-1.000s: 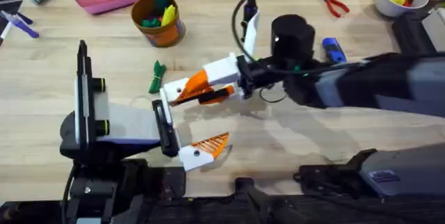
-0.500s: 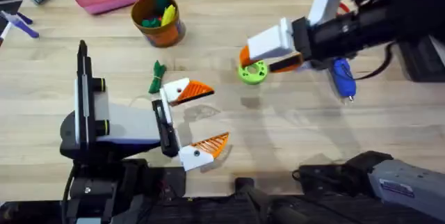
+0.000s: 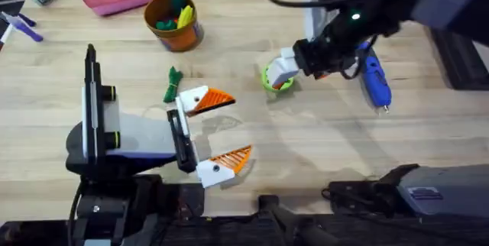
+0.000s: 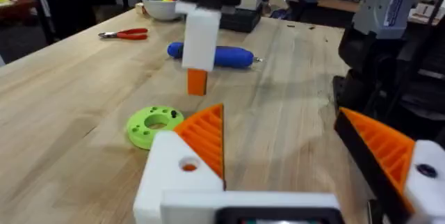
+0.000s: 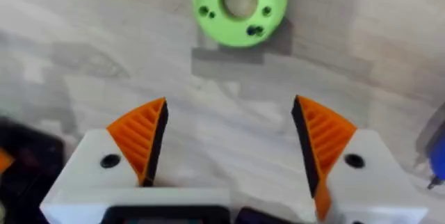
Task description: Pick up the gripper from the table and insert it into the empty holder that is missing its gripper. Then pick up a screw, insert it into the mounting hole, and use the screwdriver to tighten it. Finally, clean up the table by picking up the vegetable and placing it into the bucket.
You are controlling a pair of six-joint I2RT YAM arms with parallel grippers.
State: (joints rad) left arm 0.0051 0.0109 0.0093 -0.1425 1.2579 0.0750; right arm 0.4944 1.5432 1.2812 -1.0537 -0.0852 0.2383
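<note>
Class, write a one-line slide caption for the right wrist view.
Open right gripper poised above a green ring on the wooden table.

A: The overhead camera looked down and forward on the whole bench [image 3: 252, 147] from above the arms' bases.

B: The left wrist camera sat low, facing across the bench toward the far side of the room. The right wrist camera pointed straight down, close to the wood.

A: All three took in the green ring [image 3: 276, 79] [image 4: 154, 124] [image 5: 240, 5].
</note>
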